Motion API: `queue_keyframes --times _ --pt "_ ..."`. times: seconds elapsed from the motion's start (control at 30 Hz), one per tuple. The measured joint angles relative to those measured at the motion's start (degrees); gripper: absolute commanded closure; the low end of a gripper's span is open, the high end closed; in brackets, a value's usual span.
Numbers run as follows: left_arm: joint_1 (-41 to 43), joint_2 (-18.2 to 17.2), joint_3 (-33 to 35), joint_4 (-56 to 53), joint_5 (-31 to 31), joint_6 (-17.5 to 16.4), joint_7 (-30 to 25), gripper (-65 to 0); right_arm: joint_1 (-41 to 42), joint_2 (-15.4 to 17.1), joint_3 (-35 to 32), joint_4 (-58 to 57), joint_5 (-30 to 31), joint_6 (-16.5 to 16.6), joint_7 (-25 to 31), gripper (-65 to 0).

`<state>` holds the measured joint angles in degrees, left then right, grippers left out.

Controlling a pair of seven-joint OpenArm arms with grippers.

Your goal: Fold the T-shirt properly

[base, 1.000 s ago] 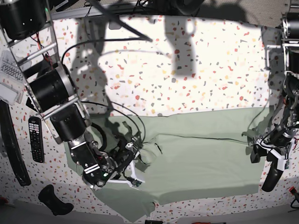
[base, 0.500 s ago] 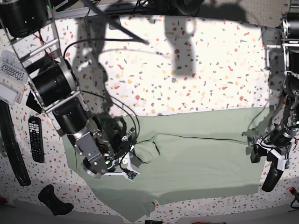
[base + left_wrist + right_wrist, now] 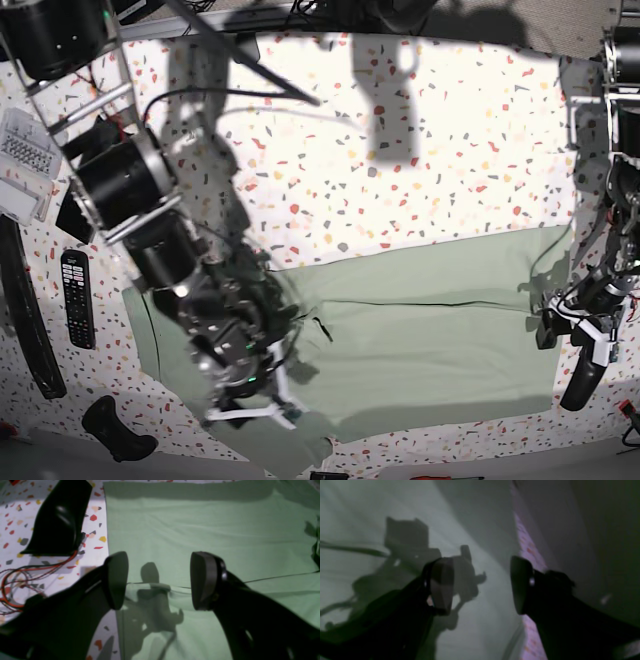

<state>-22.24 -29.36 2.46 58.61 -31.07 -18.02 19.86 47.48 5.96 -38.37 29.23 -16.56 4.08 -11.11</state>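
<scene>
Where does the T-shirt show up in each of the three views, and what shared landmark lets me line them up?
Base: the T-shirt lies flat across the lower middle, spanning between both arms.
Left wrist: it fills the centre and right, under the open left gripper.
Right wrist: it fills the left, under the open right gripper, dim and blurred.
Shared landmark: the speckled terrazzo table, bordering the cloth's edge in every view.

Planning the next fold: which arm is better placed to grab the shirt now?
Likely the right: its open tool hovers over the T-shirt. The left tool, also open, sits at the cloth's edge.
</scene>
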Motion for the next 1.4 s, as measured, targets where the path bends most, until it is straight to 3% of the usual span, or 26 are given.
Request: queue_keyframes --times 0.1,0.23,0.3,0.37,0.47,0.63,0.83,1.0,1.07,1.2,1.3,1.4 --pt "0.0 0.0 0.0 0.0 0.0 0.0 1.4 -36.3 0.0 -2.0 -0.1 0.0 -1.3 -3.3 -1.1 -32.9" --pt "0.0 0.0 0.0 0.0 0.0 0.0 3.6 -36.3 0.7 -3.3 0.0 0.1 3.3 -7.6 -12.4 -32.9" --pt "0.0 0.0 0.0 0.0 0.0 0.0 5.0 -36.3 0.4 -2.9 0.0 0.4 11.4 -7.5 -14.1 -32.9" --pt "0.0 0.0 0.0 0.0 -1.2 0.0 8.1 -36.3 -0.1 -3.0 0.9 0.4 15.6 -7.3 -14.3 -32.9" --pt "0.0 0.0 0.0 0.0 -5.5 0.0 12.5 -36.3 -1.3 -3.1 4.1 1.3 14.6 -7.4 -13.3 -32.9" --pt "0.2 0.7 0.0 0.0 -6.2 -0.5 11.4 -36.3 -5.3 -3.0 12.2 5.4 13.9 -7.3 -13.2 -32.9" --pt "0.5 6.9 -0.2 0.0 -5.2 -0.8 11.5 -36.3 -9.4 -1.0 19.6 15.5 13.8 -1.9 -14.1 -32.9" --pt "0.5 12.4 -0.2 0.0 4.6 -1.0 7.1 -36.3 -14.5 4.5 21.6 19.9 13.9 0.7 -14.9 -32.9" --pt "0.5 13.5 -0.2 0.0 5.0 1.3 7.0 -36.3 -16.0 6.5 21.6 19.9 16.2 1.6 -15.3 -32.9" --pt "0.5 13.1 -0.2 0.0 5.1 7.5 7.1 -36.2 -17.0 9.2 21.6 19.9 22.4 4.0 -14.0 -32.9" --pt "0.6 11.4 -0.3 1.3 4.4 7.4 12.4 -36.0 -17.4 10.1 21.6 20.0 22.8 6.2 -13.3 -32.9" --pt "2.0 10.8 -0.3 6.9 4.1 5.7 13.1 -36.0 -18.3 10.8 21.6 19.8 22.8 8.2 -10.3 -32.9"
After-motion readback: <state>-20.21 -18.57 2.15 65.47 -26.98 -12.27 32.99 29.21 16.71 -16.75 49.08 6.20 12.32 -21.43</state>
